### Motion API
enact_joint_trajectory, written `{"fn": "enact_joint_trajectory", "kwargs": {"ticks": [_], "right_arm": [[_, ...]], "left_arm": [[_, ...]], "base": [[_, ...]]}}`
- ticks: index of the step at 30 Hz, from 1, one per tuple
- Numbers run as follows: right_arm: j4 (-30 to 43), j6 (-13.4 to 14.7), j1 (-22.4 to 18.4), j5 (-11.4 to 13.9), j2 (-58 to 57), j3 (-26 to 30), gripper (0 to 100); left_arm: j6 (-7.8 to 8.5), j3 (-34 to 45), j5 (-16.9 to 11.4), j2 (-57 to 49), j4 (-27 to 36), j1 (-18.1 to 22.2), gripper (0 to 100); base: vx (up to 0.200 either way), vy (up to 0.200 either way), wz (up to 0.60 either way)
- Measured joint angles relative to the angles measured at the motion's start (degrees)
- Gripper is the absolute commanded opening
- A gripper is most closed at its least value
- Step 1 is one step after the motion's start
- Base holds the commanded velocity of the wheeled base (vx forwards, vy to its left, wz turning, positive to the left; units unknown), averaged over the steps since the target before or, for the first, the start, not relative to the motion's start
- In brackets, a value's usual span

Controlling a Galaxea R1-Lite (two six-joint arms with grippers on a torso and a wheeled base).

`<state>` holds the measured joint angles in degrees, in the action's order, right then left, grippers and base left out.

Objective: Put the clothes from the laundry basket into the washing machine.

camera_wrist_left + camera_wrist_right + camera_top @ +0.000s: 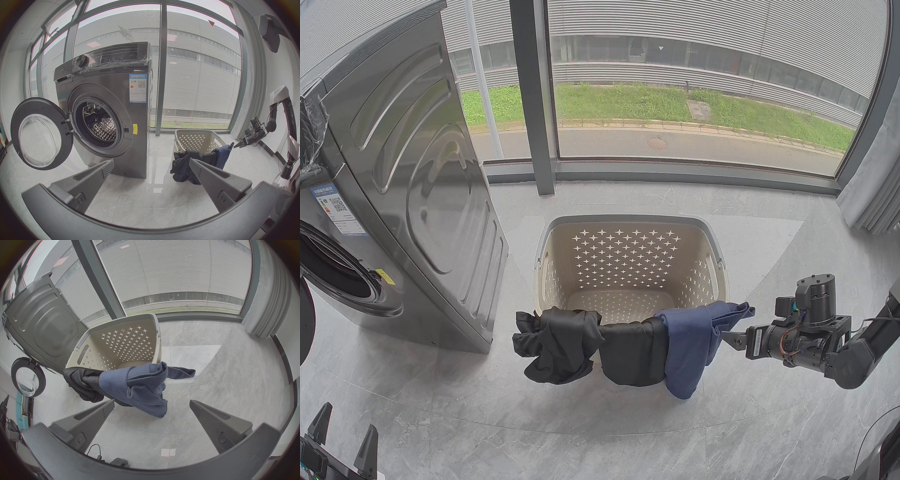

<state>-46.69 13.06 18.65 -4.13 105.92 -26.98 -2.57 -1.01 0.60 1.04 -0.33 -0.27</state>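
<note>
While the blue garment (pixel 694 350) hung over the near rim of the laundry basket (pixel 631 219), the right tool (pixel 733 340), spread and empty, sat just right of it, far nearer than the likewise spread left tool (pixel 345 425).

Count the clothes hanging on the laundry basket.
3, all on the near rim of the basket: black bundle at left, black piece mid-rim, blue garment at right. The blacks may be one item.

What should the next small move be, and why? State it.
Probably ease the right gripper forward onto the blue garment. Its jaws stand open just beside the cloth, which hangs over the basket rim nearest that arm. The washer door is already open.
</note>
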Motion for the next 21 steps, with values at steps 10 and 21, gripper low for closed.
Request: {"fn": "enact_joint_trajectory", "kwargs": {"ticks": [10,21], "right_arm": [[0.0,0.9,1.6,-0.1,5.3,-4.6,100],[-0.3,2.0,3.0,-1.4,10.0,-7.6,100]], "left_arm": [[-0.02,0.0,0.0,0.0,0.0,0.0,100],[-0.02,0.0,0.0,0.0,0.0,0.0,100]], "base": [[0.0,0.0,0.0],[0.0,0.0,0.0]]}}
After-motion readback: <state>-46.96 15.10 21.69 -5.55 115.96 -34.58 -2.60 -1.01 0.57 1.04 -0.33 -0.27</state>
